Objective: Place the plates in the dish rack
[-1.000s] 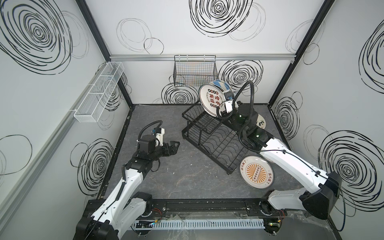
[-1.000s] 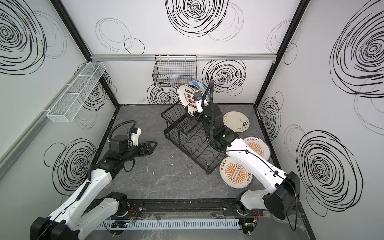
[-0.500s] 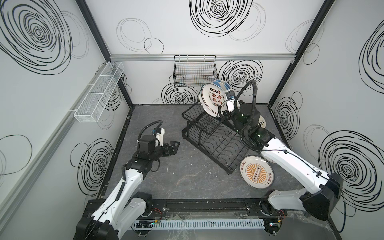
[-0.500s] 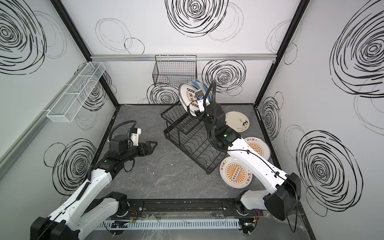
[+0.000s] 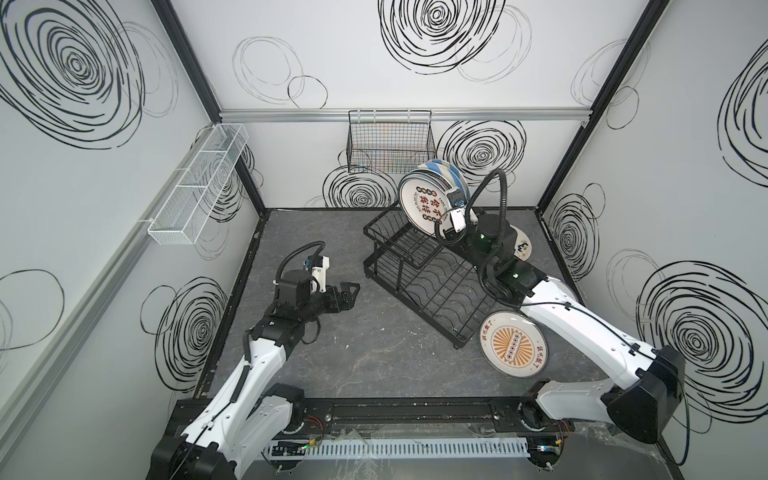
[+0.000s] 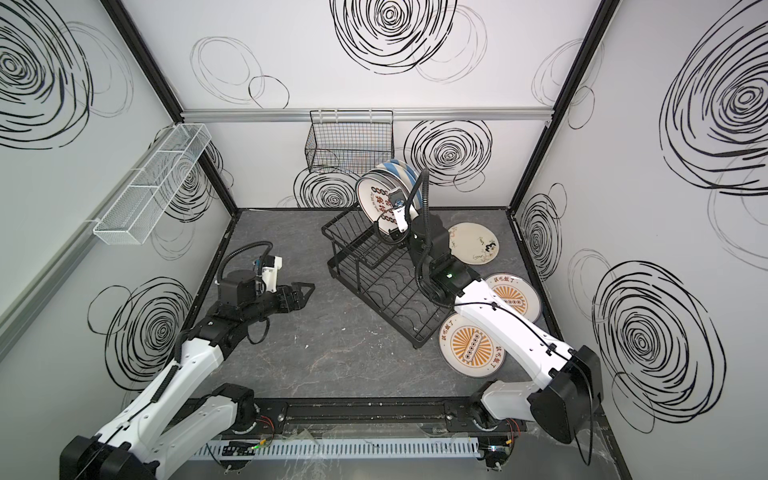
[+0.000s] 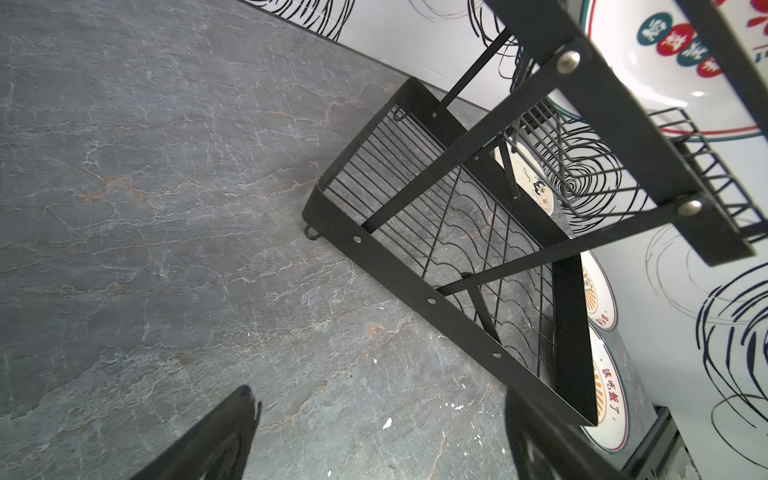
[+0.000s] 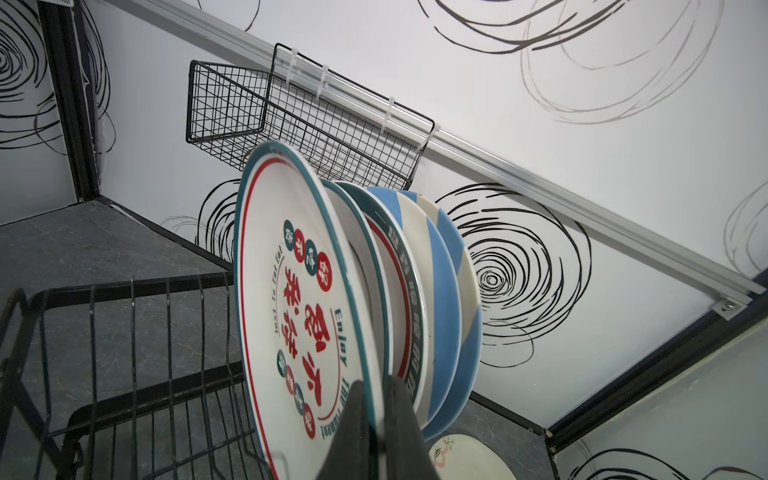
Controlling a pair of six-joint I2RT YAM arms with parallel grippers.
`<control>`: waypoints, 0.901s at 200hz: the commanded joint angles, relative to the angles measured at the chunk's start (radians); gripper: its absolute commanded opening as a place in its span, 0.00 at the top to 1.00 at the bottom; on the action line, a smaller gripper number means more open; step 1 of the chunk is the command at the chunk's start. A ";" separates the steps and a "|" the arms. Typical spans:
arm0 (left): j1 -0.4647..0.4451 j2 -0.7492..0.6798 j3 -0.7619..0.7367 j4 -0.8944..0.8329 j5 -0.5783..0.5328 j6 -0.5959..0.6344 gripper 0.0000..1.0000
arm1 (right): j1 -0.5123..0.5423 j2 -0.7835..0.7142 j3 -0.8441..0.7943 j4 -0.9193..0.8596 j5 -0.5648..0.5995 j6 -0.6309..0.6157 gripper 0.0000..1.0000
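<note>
In both top views the job looked about half done: five plates stood on edge at the far end of the rack's (image 5: 415,270) upper shelf, with the character plate (image 5: 422,203) in front and the striped plates (image 5: 451,174) behind. Three more lay flat on the table (image 5: 374,365) beside the rack, two orange plates (image 6: 471,345) and a floral plate (image 6: 473,243), and were left to load. The right gripper (image 5: 439,228) reached over the rack to the character plate's lower rim, while the left gripper (image 5: 352,291) hung low over bare table, well apart from every plate. In the left wrist view its fingers (image 7: 216,440) were spread with nothing between them, the rack (image 7: 415,266) ahead and its lower tray empty. In the right wrist view the fingers (image 8: 353,424) were pressed nearly together, pinching the rim of the character plate (image 8: 291,291), one finger on its printed face and one behind. Two teal-rimmed plates (image 8: 399,282) and the striped plates (image 8: 444,291) stood just behind it. The fingers hid the plate's lowest edge, so whether it sat in a slot could not be told; it probably needed seating before release.
</note>
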 commanded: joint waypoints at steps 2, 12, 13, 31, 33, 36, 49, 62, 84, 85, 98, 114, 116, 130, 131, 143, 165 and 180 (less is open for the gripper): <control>-0.007 -0.002 -0.014 0.045 -0.002 0.000 0.04 | -0.005 -0.002 0.017 0.083 -0.002 -0.002 1.00; -0.007 0.000 -0.014 0.053 -0.001 -0.003 0.04 | -0.005 0.009 0.021 0.084 -0.002 -0.001 1.00; -0.007 0.000 -0.014 0.054 0.000 -0.004 0.04 | -0.005 0.011 0.021 0.084 -0.001 -0.001 1.00; -0.010 0.005 -0.016 0.077 -0.001 -0.008 0.04 | -0.005 0.034 0.028 0.088 -0.001 0.003 1.00; -0.010 0.005 -0.015 0.079 -0.002 -0.008 0.04 | -0.005 0.036 0.028 0.090 -0.002 0.004 1.00; -0.010 0.008 -0.015 0.084 -0.001 -0.009 0.04 | -0.005 0.040 0.029 0.091 -0.003 0.005 1.00; -0.013 0.017 -0.012 0.102 0.000 -0.008 0.04 | -0.005 0.054 0.030 0.097 -0.008 0.012 1.00; -0.015 0.031 -0.007 0.118 -0.001 -0.031 0.04 | -0.005 0.064 0.034 0.098 -0.014 0.020 1.00; -0.017 0.045 -0.003 0.141 0.001 -0.042 0.04 | -0.006 0.085 0.042 0.096 -0.001 0.030 1.00; -0.018 0.046 -0.002 0.143 0.002 -0.043 0.04 | -0.006 0.084 0.042 0.097 -0.001 0.031 1.00; -0.019 0.052 -0.004 0.159 0.001 -0.049 0.04 | -0.006 0.091 0.042 0.100 0.005 0.032 1.00; -0.025 0.063 -0.009 0.196 -0.014 -0.061 0.04 | -0.006 0.097 0.038 0.100 0.006 0.036 0.98; -0.027 0.064 -0.010 0.203 -0.016 -0.062 0.04 | -0.006 0.098 0.038 0.100 0.008 0.036 0.97; -0.048 0.082 -0.011 0.245 -0.041 -0.070 0.04 | -0.006 0.098 0.035 0.096 0.010 0.042 0.88; -0.051 0.083 -0.011 0.248 -0.043 -0.069 0.04 | -0.006 0.098 0.035 0.096 0.010 0.042 0.88; -0.074 0.102 -0.004 0.279 -0.070 -0.067 0.04 | -0.004 0.094 0.035 0.091 0.011 0.044 0.80; -0.100 0.143 0.004 0.329 -0.116 -0.062 0.04 | -0.005 0.083 0.047 0.072 0.013 0.048 0.63; -0.108 0.166 0.005 0.359 -0.138 -0.059 0.04 | -0.003 0.068 0.056 0.055 0.014 0.047 0.54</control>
